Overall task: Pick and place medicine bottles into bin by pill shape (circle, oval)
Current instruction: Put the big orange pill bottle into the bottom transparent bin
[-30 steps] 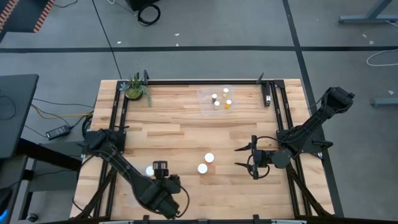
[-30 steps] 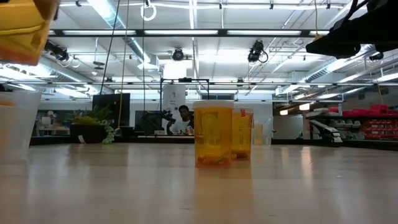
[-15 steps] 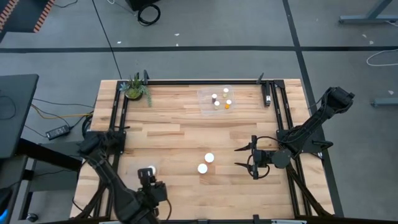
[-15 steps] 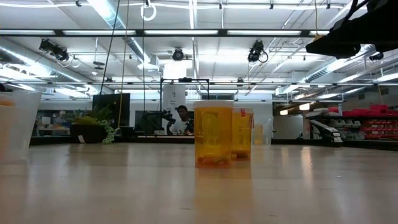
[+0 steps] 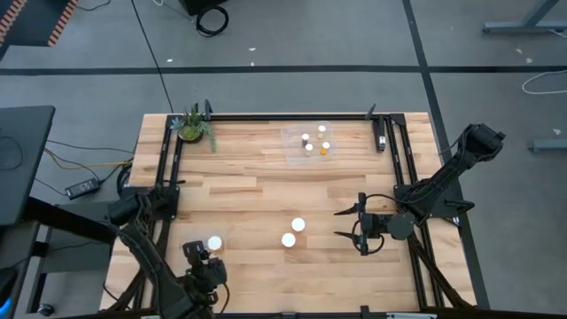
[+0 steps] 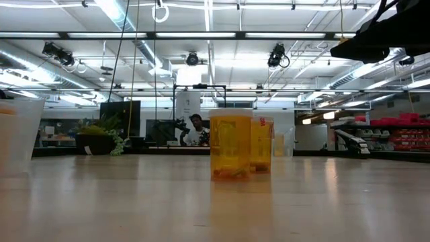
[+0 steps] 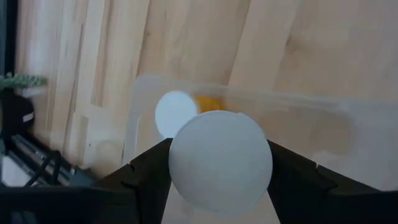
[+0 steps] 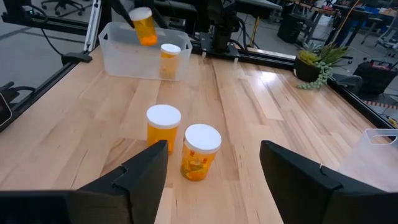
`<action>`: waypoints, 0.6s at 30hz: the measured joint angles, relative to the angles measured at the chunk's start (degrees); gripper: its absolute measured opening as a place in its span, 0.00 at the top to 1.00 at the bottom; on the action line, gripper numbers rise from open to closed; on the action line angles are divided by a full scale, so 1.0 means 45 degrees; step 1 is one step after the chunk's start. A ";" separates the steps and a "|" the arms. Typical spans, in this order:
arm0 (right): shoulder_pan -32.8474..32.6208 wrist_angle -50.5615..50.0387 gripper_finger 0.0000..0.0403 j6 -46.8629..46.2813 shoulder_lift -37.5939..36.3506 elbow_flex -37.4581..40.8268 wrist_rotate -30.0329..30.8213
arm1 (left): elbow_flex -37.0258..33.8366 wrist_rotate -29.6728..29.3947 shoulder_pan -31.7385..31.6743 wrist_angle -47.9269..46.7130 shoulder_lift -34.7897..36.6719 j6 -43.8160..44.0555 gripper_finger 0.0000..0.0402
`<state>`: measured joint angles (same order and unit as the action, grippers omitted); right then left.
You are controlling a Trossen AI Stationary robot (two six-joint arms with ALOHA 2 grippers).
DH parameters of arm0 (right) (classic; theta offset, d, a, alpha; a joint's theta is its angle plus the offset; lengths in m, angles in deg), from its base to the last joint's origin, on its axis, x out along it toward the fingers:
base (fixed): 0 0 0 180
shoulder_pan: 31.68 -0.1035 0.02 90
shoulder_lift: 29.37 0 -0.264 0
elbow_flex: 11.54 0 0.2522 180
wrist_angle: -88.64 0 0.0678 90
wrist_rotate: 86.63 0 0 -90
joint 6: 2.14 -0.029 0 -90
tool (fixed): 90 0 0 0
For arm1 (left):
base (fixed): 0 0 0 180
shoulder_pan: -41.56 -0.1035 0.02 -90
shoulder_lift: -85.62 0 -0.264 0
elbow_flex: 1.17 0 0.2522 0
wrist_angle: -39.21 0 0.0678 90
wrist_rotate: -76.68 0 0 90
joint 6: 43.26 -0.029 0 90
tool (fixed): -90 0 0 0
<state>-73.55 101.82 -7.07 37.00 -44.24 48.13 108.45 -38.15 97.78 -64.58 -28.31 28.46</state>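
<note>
My left gripper (image 5: 197, 259) hangs over a clear bin (image 8: 121, 56) at the table's near left and is shut on an orange white-capped bottle (image 8: 144, 26); the gripper hides it in the high view. One white-capped bottle (image 7: 176, 113) stands inside that bin; its cap shows in the high view (image 5: 213, 243). Two more orange bottles (image 5: 297, 225) (image 5: 288, 239) stand upright on the table's middle. My right gripper (image 5: 344, 223) is open and empty to their right, pointing at them (image 8: 200, 151). My left gripper pinches the bottle between its two fingers at the sides of its white cap (image 7: 221, 163). The fingers (image 7: 146, 177) point down from above. The bottle hangs clear above the bin, its cap up, a little tilted in the right wrist view.
A second clear bin (image 5: 310, 142) with several small bottles stands at the far middle. A green potted plant (image 5: 192, 127) stands at the far left corner. Black frame rails (image 5: 168, 159) run along the table's left, far and right sides. A person shows in the room behind (image 6: 197, 128).
My left gripper has carried the held bottle toward the table's near left corner, out of the low view, and now stands over the near-left bin. It stays shut on the bottle. The two bottles in the middle have not moved.
</note>
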 joint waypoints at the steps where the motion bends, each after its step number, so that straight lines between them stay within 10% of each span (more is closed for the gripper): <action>1: 0.0001 0.0001 0.35 0.0000 0.0000 0.0000 0.0004 | -0.0147 0.0007 0.0046 -0.0002 0.0000 0.0145 0.41; 18: -0.0001 0.0018 0.35 -0.0044 0.0001 0.0000 -0.0041 | -0.1509 0.0128 0.0549 0.2451 -0.0005 0.2507 0.42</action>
<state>-73.55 101.90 -7.27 37.00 -44.24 47.94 101.66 -37.57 100.25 -53.55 -28.34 39.74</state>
